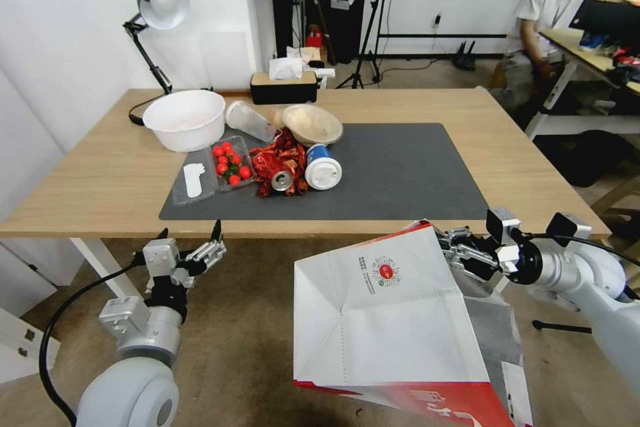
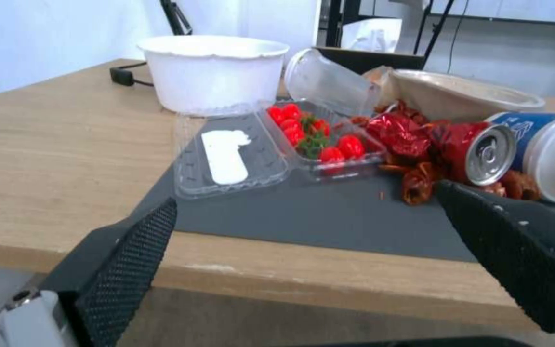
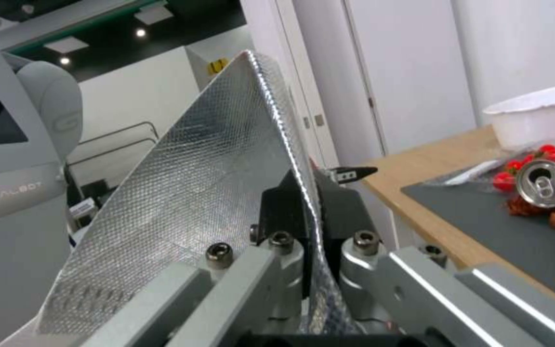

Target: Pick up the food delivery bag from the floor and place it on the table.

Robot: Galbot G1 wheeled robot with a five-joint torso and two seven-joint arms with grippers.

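Currently the food delivery bag (image 1: 393, 320) hangs off the floor (image 1: 247, 333), just in front of the table's near edge and below the level of the tabletop. It is tilted, with its white folded bottom panel and small round red logo facing the head camera and its red band lowest. The right gripper (image 1: 448, 245) is clamped on the bag's upper rim; in the right wrist view the silver foil wall (image 3: 194, 193) passes between the 2 closed black fingers (image 3: 277, 207). The table (image 1: 100, 173) carries a dark grey mat (image 1: 407, 173), and the bag does not rest on either.

The left gripper (image 1: 190, 235) sits below the table's front edge, left of the bag and apart from it, with its fingers spread wide and nothing between them.

On the mat lie a clear tray of cherry tomatoes (image 1: 230, 163), a crumpled red wrapper (image 1: 280, 163), a can (image 1: 281, 180) and a toppled blue cup (image 1: 323, 167). A white bowl (image 1: 185, 119) stands behind them.
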